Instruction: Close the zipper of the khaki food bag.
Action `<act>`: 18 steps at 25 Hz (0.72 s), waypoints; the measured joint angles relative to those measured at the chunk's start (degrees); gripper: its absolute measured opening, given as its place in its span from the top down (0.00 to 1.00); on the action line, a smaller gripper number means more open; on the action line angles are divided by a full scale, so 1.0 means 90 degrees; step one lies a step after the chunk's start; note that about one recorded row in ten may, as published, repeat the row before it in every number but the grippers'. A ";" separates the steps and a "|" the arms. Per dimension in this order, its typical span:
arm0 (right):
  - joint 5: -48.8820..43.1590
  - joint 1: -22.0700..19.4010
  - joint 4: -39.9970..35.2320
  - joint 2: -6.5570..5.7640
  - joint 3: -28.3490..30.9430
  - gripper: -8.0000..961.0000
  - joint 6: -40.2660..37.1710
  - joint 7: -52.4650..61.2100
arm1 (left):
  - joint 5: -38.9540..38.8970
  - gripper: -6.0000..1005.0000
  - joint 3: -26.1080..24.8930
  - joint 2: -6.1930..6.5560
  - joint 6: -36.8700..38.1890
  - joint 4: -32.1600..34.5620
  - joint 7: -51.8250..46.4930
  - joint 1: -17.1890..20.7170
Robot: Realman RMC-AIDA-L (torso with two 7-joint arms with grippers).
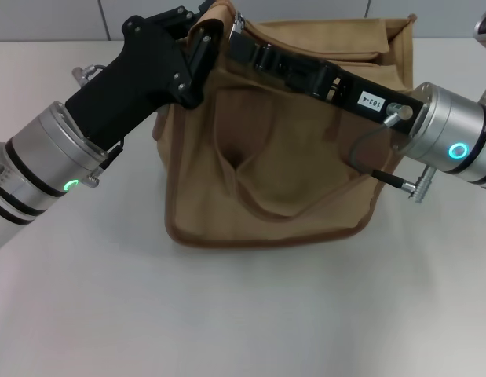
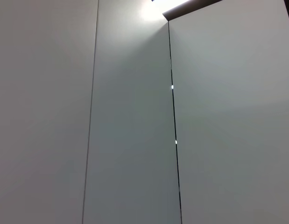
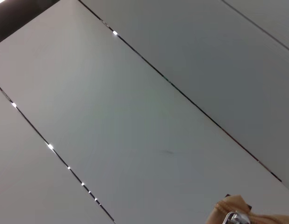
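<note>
The khaki food bag (image 1: 282, 173) stands upright in the middle of the white table (image 1: 243, 314). My left gripper (image 1: 205, 33) is at the bag's top left corner, shut on a fold of the tan fabric there. My right gripper (image 1: 239, 33) reaches from the right across the bag's top to that same corner, fingers closing on the small silver zipper pull (image 1: 237, 23). The pull also shows with a bit of tan fabric in the right wrist view (image 3: 233, 217). My right arm hides most of the zipper line. The bag's back panel (image 1: 321, 35) rises behind the arm.
A cable loop and plug (image 1: 400, 182) hang from my right wrist beside the bag's right edge. The wall starts just behind the bag. Both wrist views show pale panels with dark seams (image 2: 174, 116).
</note>
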 joint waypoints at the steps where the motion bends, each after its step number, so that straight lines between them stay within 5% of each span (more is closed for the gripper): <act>1: 0.0000 0.0000 0.0000 0.0000 0.0000 0.69 0.0000 0.0000 | 0.0000 0.96 0.0000 0.0000 -0.0001 0.0000 0.0000 0.0005; 18: 0.0081 0.0022 -0.0011 -0.0001 -0.0041 0.67 -0.0108 0.0021 | -0.0009 0.96 0.0000 0.0001 -0.0005 0.0000 -0.0014 0.0036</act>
